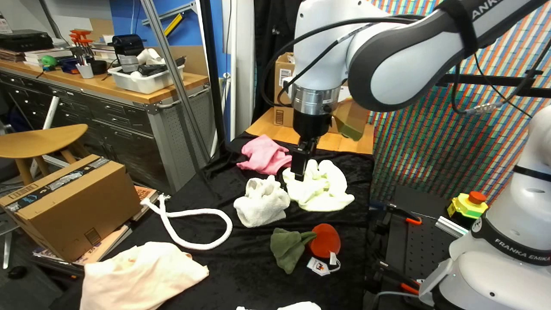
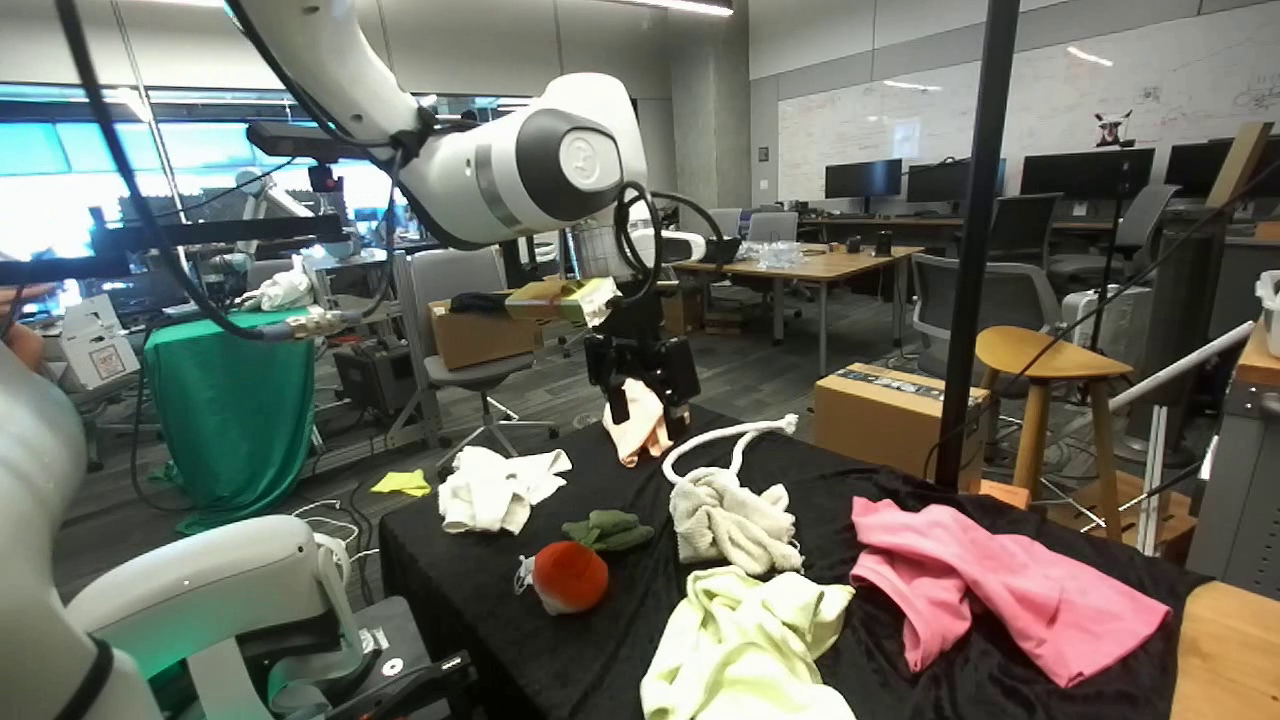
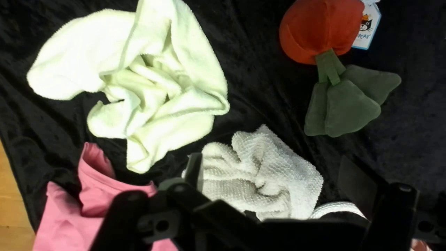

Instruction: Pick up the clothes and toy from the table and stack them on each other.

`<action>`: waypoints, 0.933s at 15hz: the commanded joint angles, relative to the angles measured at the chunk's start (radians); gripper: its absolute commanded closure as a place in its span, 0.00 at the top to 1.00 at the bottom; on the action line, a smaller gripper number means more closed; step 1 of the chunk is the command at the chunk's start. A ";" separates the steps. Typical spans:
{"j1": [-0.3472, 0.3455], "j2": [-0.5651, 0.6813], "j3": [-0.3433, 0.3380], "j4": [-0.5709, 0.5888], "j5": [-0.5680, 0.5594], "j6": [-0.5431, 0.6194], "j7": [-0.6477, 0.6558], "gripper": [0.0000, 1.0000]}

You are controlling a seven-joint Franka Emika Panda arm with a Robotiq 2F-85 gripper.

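Observation:
My gripper (image 1: 300, 175) hangs above the black-covered table, open and empty. In the wrist view its fingers (image 3: 277, 177) are wide apart, with the crumpled grey-white towel (image 3: 258, 174) below between them. The towel shows in both exterior views (image 1: 261, 202) (image 2: 730, 520). A pale yellow-green cloth (image 1: 323, 187) lies bunched beside it. A pink cloth (image 1: 264, 156) (image 2: 1000, 585) lies nearby. The plush toy (image 3: 322, 29), orange-red with green leaves, lies apart from the cloths. A peach cloth (image 1: 142, 275) lies at the far end. A white cloth (image 2: 500, 490) lies near the toy.
A white rope (image 1: 198, 212) curls on the table beside the towel. The black table cover (image 1: 241, 275) ends near the robot base (image 1: 495, 258). A cardboard box (image 1: 77, 206) stands beyond one edge. A dark metal post (image 2: 975, 250) rises by the table.

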State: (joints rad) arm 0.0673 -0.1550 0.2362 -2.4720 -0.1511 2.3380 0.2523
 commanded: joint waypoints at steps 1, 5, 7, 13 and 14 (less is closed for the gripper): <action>0.034 0.121 -0.022 0.112 -0.004 0.014 -0.081 1.00; 0.051 0.243 -0.036 0.193 0.008 0.028 -0.184 1.00; 0.053 0.295 -0.041 0.225 0.016 0.032 -0.233 1.00; 0.048 0.424 -0.060 0.280 0.015 0.069 -0.337 1.00; 0.047 0.444 -0.065 0.285 0.009 0.085 -0.349 1.00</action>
State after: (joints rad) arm 0.1046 0.2286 0.1908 -2.2308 -0.1488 2.3896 -0.0386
